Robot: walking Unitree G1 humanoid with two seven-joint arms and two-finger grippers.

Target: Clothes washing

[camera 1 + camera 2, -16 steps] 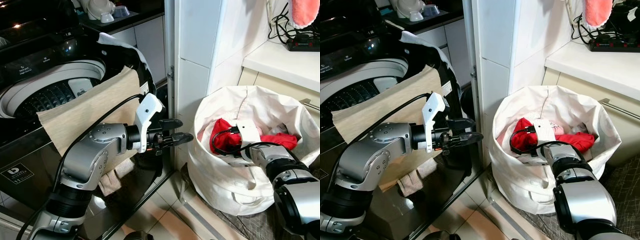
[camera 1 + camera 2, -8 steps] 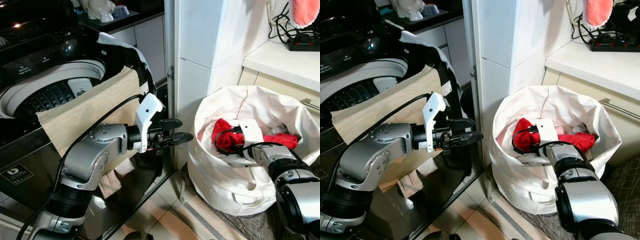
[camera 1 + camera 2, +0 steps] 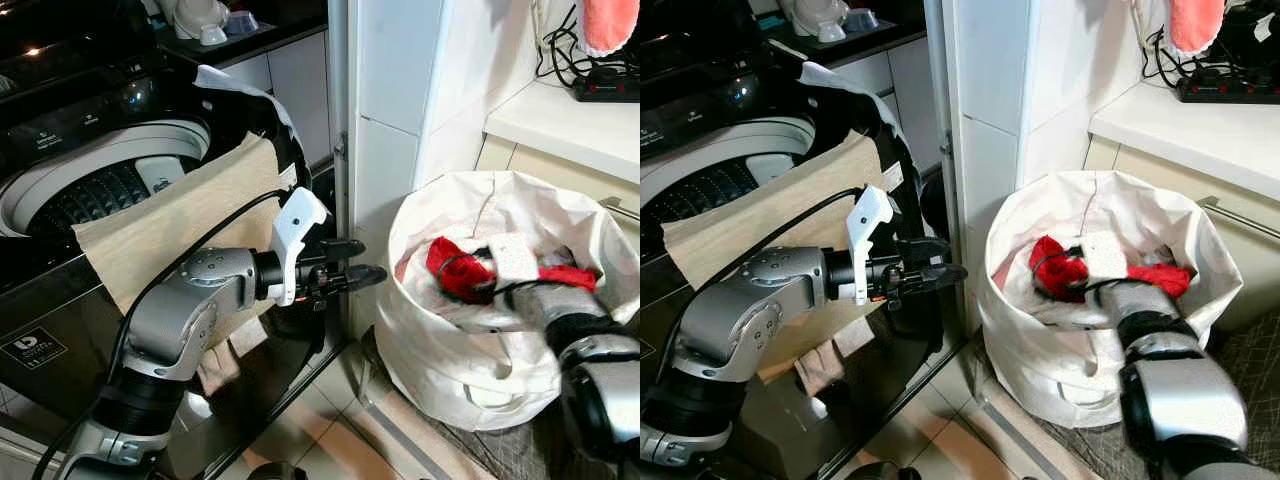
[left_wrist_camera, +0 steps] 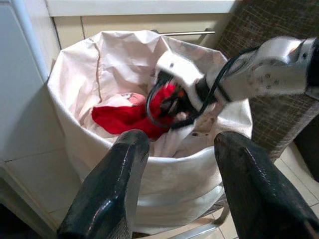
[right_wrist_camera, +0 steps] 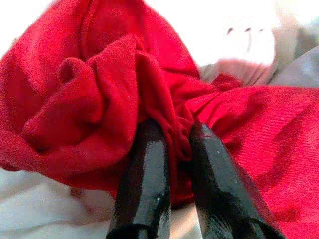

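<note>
Both right jaws on red garment (image 5: 89, 99)

A white tiled pillar (image 3: 400, 120) stands between a dark recess and a pale counter (image 3: 565, 125) carrying a black power strip (image 3: 605, 85). Glossy beige floor tiles (image 3: 330, 450) meet a woven mat (image 3: 1250, 360).

washer (image 3: 90, 180) left, garment (image 3: 455, 270) in bag (image 3: 470, 360) right

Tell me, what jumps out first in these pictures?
The bright red garment in the white laundry bag on the floor, with the right hand pinching a fold of it. Next, the beige cloth draped over the washing machine rim, by the open left hand.
</note>
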